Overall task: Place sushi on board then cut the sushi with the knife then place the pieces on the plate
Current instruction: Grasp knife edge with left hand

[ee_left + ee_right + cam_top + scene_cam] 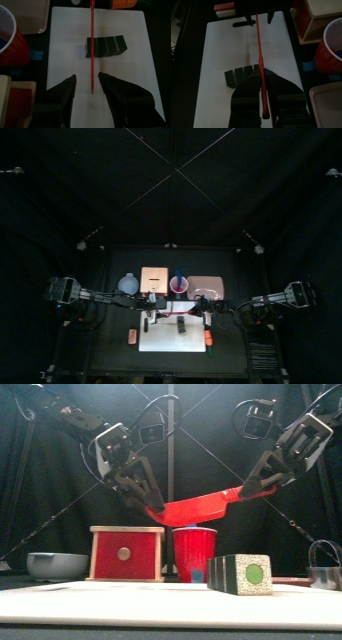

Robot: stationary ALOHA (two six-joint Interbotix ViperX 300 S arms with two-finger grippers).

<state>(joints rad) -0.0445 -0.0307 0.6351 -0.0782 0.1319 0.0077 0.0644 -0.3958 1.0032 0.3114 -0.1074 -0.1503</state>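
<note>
Sushi roll [241, 574] is already on the white board [120, 599], right of middle, so this looks like the cutting step. The right gripper [264, 102] is clenched on the red knife [201, 508], which hovers above the roll. The left gripper [90, 82] has its jaws spread loose around the tip. Next move, I'd guess: close the left gripper on the tip.

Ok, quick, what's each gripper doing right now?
Left gripper: open, jaws either side of the red toy knife.
Right gripper: shut on the red toy knife.
</note>
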